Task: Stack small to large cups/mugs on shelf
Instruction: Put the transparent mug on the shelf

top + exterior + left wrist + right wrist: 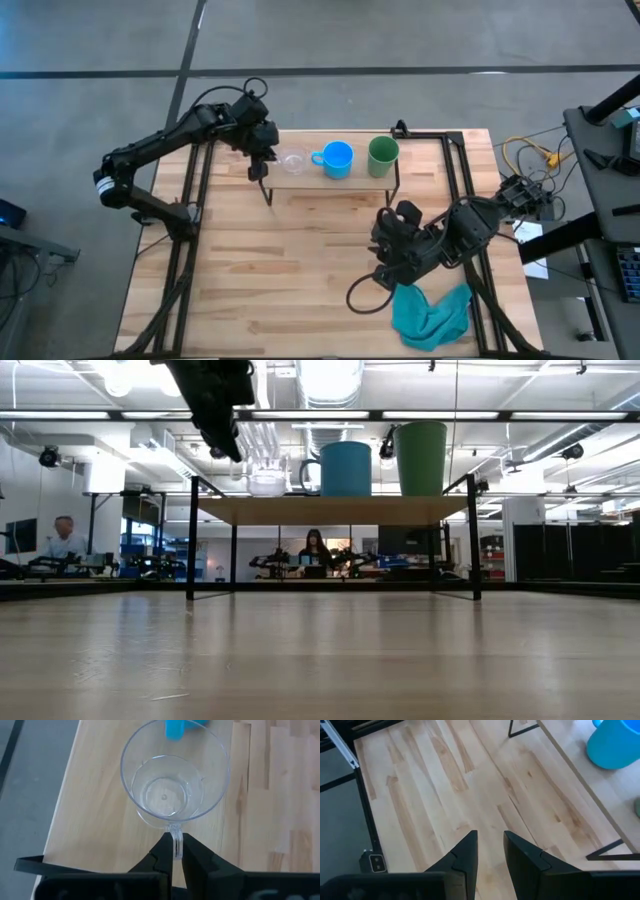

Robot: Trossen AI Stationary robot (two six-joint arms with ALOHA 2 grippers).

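Left gripper (177,851) pinches the glass (293,161) by its handle — jaws nearly closed on it — at the shelf's (352,182) left end, near the bench's far edge. Mug (337,159) and green cup (382,156) stand beside it, in order. Risk: opening or retreating crookedly drags the light glass off the shelf end (little margin there). Right gripper (490,851) waits slightly open, empty, over the bench's right side.
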